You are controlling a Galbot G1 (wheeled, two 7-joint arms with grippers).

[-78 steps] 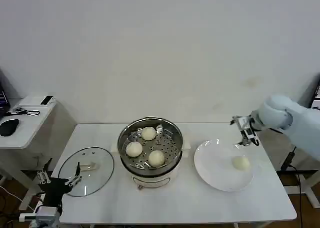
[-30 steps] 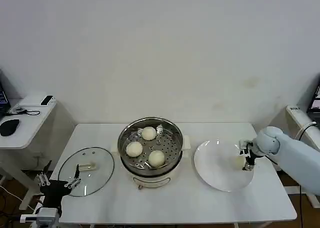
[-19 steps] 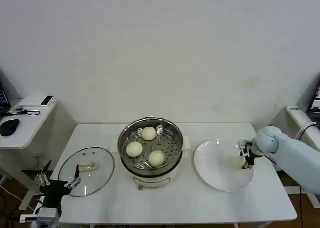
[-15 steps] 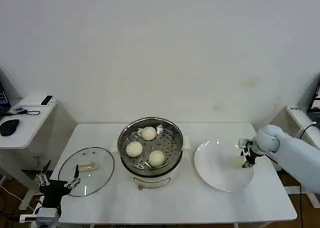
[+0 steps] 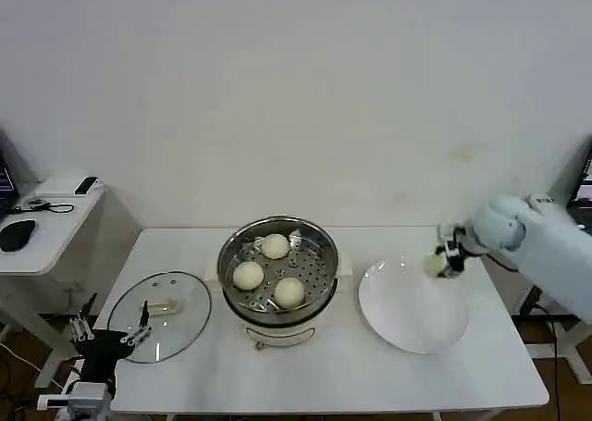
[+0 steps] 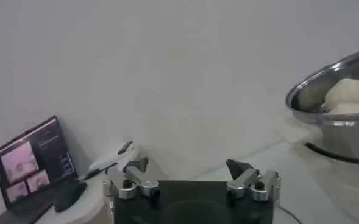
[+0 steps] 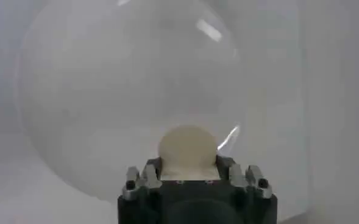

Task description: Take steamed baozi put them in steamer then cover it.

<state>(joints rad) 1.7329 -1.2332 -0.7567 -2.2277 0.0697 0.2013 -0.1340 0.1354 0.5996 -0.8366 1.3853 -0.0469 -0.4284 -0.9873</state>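
Left gripper: spread wide, gripping nothing, parked off the tabletop's front-left corner. Cover: flat on the tabletop near its left edge. Steamer: mid-tabletop, uncovered, three baozi on its tray. Plate: bare, toward the right edge. Right gripper: clamped on the fourth baozi, lifted above the plate's far rim.
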